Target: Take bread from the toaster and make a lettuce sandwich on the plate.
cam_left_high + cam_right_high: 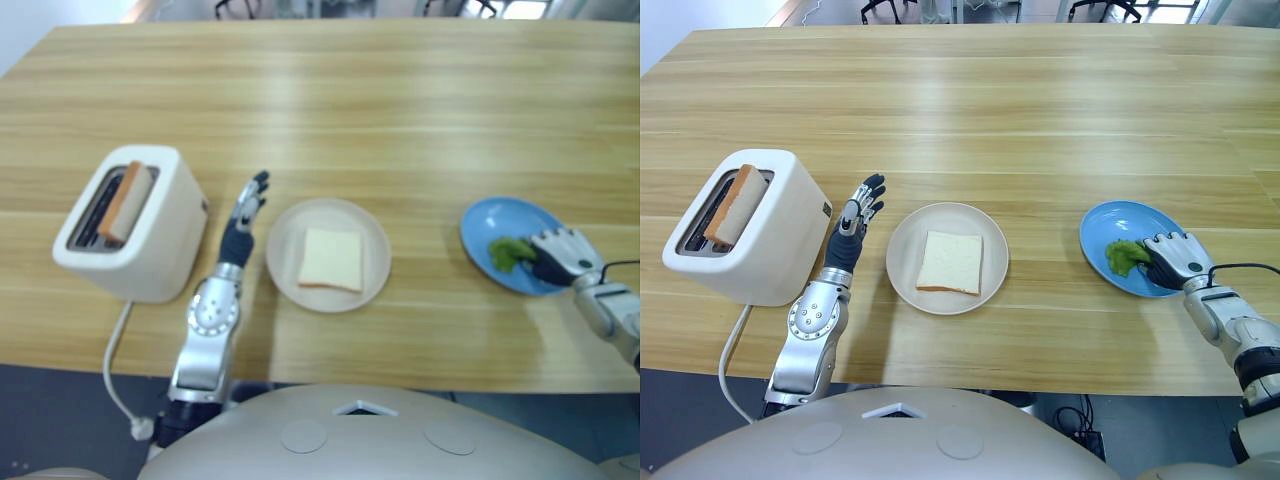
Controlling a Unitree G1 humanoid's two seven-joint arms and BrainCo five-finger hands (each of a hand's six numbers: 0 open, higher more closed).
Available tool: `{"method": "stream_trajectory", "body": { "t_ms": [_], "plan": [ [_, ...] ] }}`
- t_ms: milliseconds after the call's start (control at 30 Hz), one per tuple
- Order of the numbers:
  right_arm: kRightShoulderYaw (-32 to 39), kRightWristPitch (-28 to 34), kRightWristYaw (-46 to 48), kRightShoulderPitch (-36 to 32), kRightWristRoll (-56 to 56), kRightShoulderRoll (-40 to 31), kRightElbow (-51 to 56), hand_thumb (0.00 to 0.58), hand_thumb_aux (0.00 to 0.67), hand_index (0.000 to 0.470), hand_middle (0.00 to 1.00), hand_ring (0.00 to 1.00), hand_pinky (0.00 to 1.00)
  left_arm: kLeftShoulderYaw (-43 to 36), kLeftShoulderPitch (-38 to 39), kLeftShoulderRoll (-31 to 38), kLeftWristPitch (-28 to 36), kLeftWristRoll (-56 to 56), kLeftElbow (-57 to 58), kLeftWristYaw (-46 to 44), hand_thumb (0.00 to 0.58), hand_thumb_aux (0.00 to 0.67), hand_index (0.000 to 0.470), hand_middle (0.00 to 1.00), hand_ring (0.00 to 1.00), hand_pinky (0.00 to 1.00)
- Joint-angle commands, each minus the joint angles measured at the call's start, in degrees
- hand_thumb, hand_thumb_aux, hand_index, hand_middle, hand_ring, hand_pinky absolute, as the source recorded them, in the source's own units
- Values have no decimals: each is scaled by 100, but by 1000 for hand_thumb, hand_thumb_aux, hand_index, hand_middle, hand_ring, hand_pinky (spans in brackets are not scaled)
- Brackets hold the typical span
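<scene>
A white toaster (750,225) stands at the left with one toast slice (737,204) upright in its slot. My left hand (855,225) is held open above the table between the toaster and the beige plate (900,262), holding nothing. A white bread slice (950,262) lies flat on that plate. At the right, a green lettuce leaf (1125,256) lies on a blue plate (1120,218). My right hand (1177,258) sits over the blue plate's near right rim, fingers curled onto the leaf's right edge.
The toaster's white cord (732,345) runs off the table's near edge at the left. The wooden table (990,120) stretches wide and bare behind the plates. Chair legs stand beyond its far edge.
</scene>
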Motion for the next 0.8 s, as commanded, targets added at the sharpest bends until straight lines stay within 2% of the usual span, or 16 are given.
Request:
{"method": "stream_trajectory", "body": {
  "t_ms": [33,233,400,500,600,800],
  "plan": [
    [-564,51,112,347,366,-205,-1128,580,670,460,1000,1000,1000,-25,26,35,34,64,-14,14,0,0,0,0,0,0],
    [-1590,371,819,1004,933,-185,-3227,580,670,460,1000,1000,1000,18,11,45,-3,54,52,29,0,0,0,0,0,0],
    [-1835,659,1677,851,1348,361,-4586,580,670,460,1000,1000,1000,44,-8,50,-24,46,113,26,0,0,0,0,0,0],
    [-1443,789,2147,442,1278,965,-5023,580,670,460,1000,1000,1000,56,-62,59,-24,33,177,9,0,0,0,0,0,0],
    [-691,784,2497,-54,962,1766,-5044,580,670,460,1000,1000,1000,60,-134,70,-28,29,262,-12,0,0,0,0,0,0],
    [674,661,2724,-709,264,3173,-4189,580,670,460,1000,1000,1000,84,-203,113,-37,11,337,-26,0,0,0,0,0,0]
  ]
}}
